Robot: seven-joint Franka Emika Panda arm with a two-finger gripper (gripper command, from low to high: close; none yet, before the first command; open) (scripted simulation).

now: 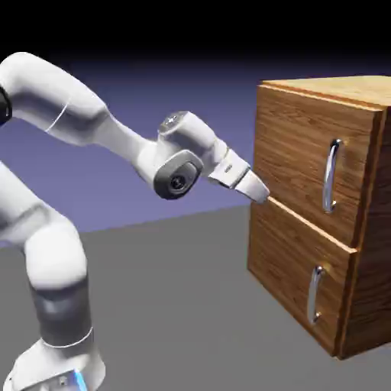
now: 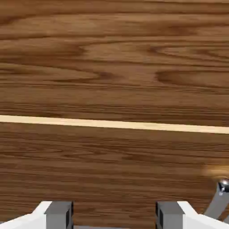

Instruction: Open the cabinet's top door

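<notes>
The white two-finger claw (image 2: pixel 115 215) stands with its grey fingertips wide apart, nothing between them, close to the cabinet front. Beyond it, the boxy brown wood-grain cabinet (image 1: pixel 363 294) stands at the exterior view's right. Its top door (image 1: pixel 294 153), a rectangular wood-grain panel, sits closed above a pale seam (image 1: pixel 309 223), its curved silver vertical handle (image 1: pixel 331 176) apart from the claw. The lower wood-grain panel (image 1: pixel 286 263) has another silver handle (image 1: pixel 314 294).

Your robot has a glossy white, smoothly rounded arm (image 1: pixel 57 260) with thin seam lines, a dark grey round joint cap (image 1: pixel 177 181) near the wrist, and a blue light strip (image 1: pixel 79 380) on its base. You also see blocky grey fingertips (image 2: pixel 58 215) on white mounts.
</notes>
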